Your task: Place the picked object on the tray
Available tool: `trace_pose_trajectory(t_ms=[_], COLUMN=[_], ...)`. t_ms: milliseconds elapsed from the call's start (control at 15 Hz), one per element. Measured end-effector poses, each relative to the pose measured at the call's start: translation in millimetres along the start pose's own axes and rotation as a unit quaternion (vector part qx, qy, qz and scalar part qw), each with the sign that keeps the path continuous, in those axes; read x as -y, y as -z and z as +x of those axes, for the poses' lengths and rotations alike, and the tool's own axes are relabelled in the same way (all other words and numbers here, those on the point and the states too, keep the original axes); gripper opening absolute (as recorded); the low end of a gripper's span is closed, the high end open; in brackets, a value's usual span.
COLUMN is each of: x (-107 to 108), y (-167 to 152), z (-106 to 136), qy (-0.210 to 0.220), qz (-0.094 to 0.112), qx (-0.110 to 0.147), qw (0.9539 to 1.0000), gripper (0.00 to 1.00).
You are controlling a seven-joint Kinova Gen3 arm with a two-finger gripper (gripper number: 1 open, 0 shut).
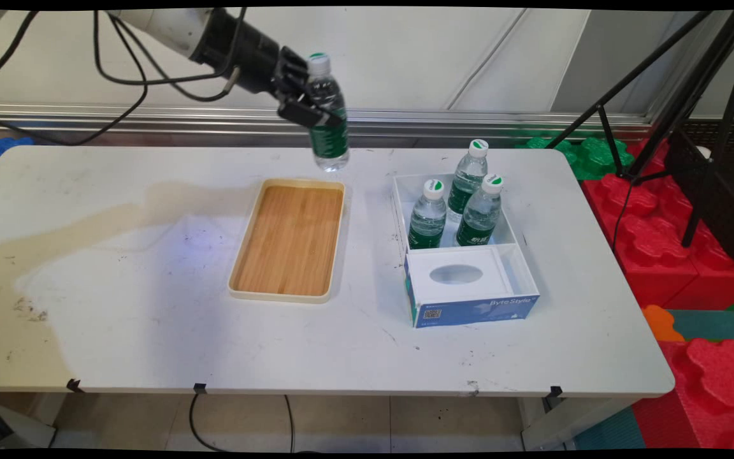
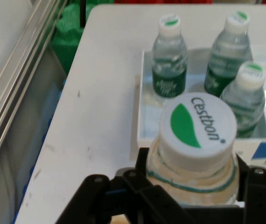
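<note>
The black multi-fingered hand (image 1: 311,109) is clamped round a clear plastic water bottle with a green label and white cap (image 1: 327,121), holding it upright in the air above the far edge of the white table (image 1: 118,306). Just below and nearer lies an empty bamboo-bottomed cream tray (image 1: 289,240). To the right, a white and blue open cardboard box (image 1: 469,299) holds three more such bottles (image 1: 427,217) (all standing in its far compartment).

You see a clear glossy plastic bottle (image 1: 327,121), a matt wood-grain tray (image 1: 290,240), a paper-like box (image 1: 464,255) and a scuffed matt table (image 1: 150,319)
</note>
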Motion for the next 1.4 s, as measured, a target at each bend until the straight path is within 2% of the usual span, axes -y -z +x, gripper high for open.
trace_pose_trajectory(t_ms=[333, 533, 667, 1000, 1400], x=[11, 19, 22, 31, 42], y=[-3, -16, -23, -46, -89], z=[-35, -64, -75, -99, -117], qy=[0.002, 0.003, 0.004, 0.009, 0.022], qz=[0.005, 0.006, 0.006, 0.011, 0.016], qx=[0.024, 0.044, 0.049, 0.056, 0.046], qw=[0.9997, 0.999, 0.9988, 0.9983, 0.9986], gripper=[0.0, 0.0, 0.0, 0.0, 0.0])
